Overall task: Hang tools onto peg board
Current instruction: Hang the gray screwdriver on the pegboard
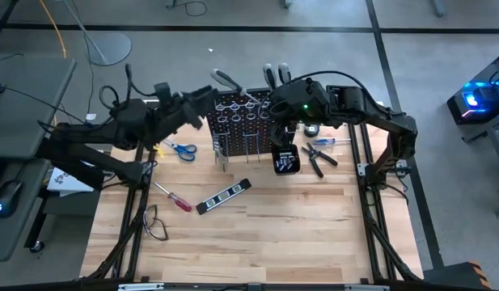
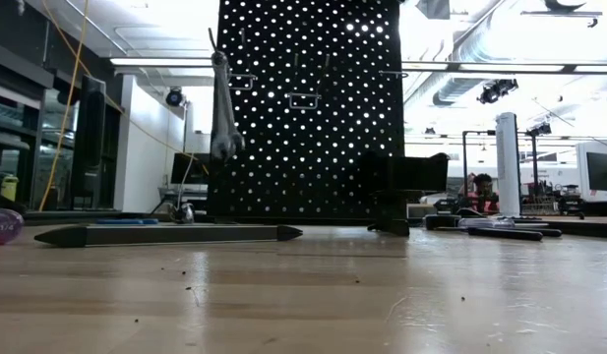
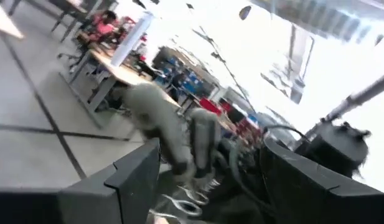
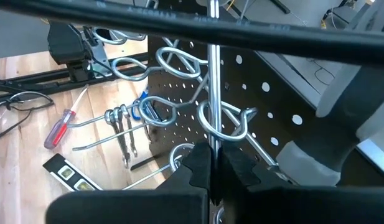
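Peg board [image 1: 247, 121] upright at far middle of surface [image 1: 257, 234], face full of holes, silver rings [image 4: 173, 59] and thin hooks in rows. Wrenches [image 4: 124, 134] hanging from one hook, long axes straight down. One wrench [image 2: 222, 103] also visible in low view, hanging vertical at board's left edge, lower end hard to make out. Thin shaft [image 4: 213, 74] threaded down through a ring, clamped in right gripper [image 4: 211, 171]; handle cut off from view. Left gripper [image 1: 207, 99] at board's upper left corner, fingers parted, nothing between them; its wrist view blurred. Blue-handled scissors [image 1: 183, 149] flat beside board. Red screwdriver [image 1: 175, 199] lying diagonal, level [image 1: 223, 196] beside it. Pliers [image 1: 315, 158] to board's right. Glasses [image 1: 155, 224] near front left.
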Robot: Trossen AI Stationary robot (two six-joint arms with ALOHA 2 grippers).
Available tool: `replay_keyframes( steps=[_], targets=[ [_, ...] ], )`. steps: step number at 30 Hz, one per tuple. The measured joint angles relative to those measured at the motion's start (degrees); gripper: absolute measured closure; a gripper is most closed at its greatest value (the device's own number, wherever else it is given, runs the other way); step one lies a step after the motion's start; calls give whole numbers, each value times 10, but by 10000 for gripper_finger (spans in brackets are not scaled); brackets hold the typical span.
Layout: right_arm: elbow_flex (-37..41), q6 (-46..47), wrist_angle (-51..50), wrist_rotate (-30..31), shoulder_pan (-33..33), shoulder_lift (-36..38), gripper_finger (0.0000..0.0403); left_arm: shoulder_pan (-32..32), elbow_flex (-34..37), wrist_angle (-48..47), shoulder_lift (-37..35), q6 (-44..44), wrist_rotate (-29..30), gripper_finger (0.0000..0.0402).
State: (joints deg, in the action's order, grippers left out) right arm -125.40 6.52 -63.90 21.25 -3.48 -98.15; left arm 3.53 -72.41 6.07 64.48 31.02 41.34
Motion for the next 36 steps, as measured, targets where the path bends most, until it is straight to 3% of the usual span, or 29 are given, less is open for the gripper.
replay_keyframes(
  steps=[4,13,23,30,36],
  targets=[
    [0,-1,5,0,0,0,402,-22,32,31,-1,50,-3,147],
    [0,-1,13,-1,0,0,402,-61,35,62,20,137,-17,147],
    [1,5,25,-3,1,0,402,-86,35,168,36,124,-38,147],
    [1,5,35,-3,1,0,402,-91,35,163,57,161,-67,147],
    [1,0,40,-9,0,0,402,-92,34,185,71,167,-52,147]
  ],
)
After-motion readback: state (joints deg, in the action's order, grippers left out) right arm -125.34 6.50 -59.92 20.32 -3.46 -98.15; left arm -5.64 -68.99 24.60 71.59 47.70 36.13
